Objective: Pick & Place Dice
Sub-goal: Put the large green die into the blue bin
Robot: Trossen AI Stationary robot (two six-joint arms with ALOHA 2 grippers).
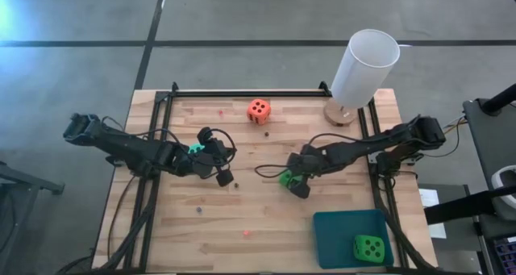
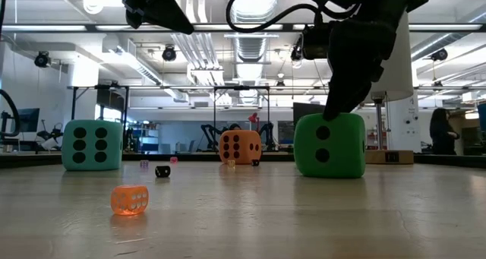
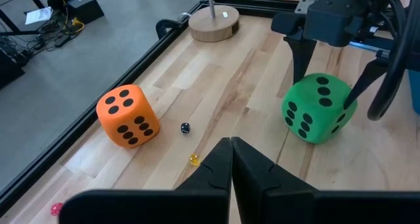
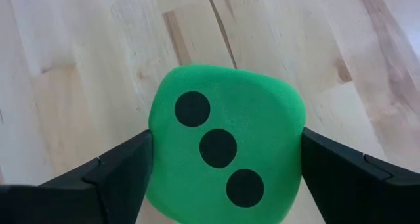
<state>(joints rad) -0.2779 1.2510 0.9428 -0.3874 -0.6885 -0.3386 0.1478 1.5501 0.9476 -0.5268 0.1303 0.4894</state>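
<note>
A bright green die [image 4: 226,119] sits on the wooden table near its middle, bottom face down, and my right gripper [image 4: 226,152] stands over it, shut on it. An orange-red die [image 1: 259,110] rests near the far edge. A turquoise die [image 2: 92,145] sits on the table under my left arm, partly hidden in the high view. My left gripper [image 3: 230,165] hangs shut above the table left of centre and holds nothing. A second green die [image 1: 368,247] lies in the teal tray [image 1: 334,227]. My right gripper pinches the green die by two opposite side faces [image 4: 161,145], one finger on each. The fingers [image 3: 298,60] come from above, slanting down from the table's right side. In the low view the die [image 2: 329,145] stands with its bottom face on the table, upright.
A tall white cylinder [image 1: 364,69] on a round wooden base stands at the far right corner. Tiny dice lie scattered on the wood: an orange one [image 2: 130,200] near the front and a black one [image 2: 162,171]. A black frame [image 1: 242,92] borders the table.
</note>
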